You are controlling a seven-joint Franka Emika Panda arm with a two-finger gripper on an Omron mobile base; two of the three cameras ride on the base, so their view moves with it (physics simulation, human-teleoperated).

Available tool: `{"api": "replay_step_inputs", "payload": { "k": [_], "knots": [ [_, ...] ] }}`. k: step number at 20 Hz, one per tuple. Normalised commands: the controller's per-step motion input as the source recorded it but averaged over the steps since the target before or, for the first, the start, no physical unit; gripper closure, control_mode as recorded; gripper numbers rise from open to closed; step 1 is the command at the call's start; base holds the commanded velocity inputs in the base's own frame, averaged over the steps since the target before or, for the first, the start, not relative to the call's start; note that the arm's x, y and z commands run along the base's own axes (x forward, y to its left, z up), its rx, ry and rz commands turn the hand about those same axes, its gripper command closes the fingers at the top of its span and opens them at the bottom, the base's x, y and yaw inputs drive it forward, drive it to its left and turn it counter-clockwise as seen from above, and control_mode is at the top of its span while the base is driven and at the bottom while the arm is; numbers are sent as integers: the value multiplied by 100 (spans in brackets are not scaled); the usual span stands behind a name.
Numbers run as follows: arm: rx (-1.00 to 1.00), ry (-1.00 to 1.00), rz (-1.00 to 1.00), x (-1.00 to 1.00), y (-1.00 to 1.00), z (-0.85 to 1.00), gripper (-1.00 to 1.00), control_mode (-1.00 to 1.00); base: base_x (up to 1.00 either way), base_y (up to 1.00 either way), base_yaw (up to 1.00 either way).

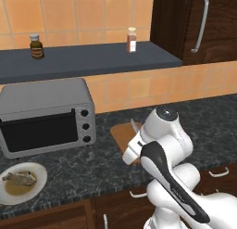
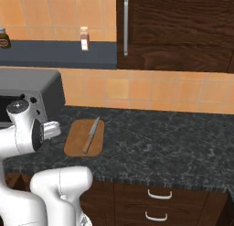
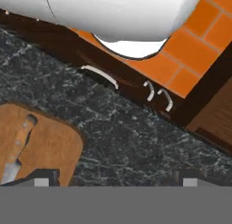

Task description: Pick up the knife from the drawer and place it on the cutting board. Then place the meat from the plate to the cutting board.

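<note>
The knife (image 2: 90, 136) lies along the cutting board (image 2: 75, 140) on the dark counter, its silvery blade pointing toward the wall. In the hand view the knife (image 3: 19, 143) rests on the board (image 3: 50, 146) at the lower left. My gripper (image 3: 116, 178) is open above the counter at the board's edge, with nothing between its fingers. My hand (image 2: 51, 128) hangs just left of the board. The meat (image 1: 19, 178) lies on the white plate (image 1: 40, 170) at the counter's front left. Drawer fronts (image 2: 160, 194) below the counter are shut.
A grey toaster oven (image 1: 44, 114) stands left of the board, behind the plate. Two spice bottles (image 1: 36, 46) sit on the raised shelf. A tall dark cabinet door (image 2: 173, 28) rises at the back. Bare counter (image 2: 164, 142) stretches right of the board.
</note>
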Motion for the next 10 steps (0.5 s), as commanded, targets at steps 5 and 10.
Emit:
{"api": "replay_step_inputs", "payload": {
  "k": [5,10],
  "knots": [
    [0,-1,28,-14,100,35,-100,-100,0,0,0],
    [0,0,22,0,100,30,-100,-100,0,0,0]
  ]
}}
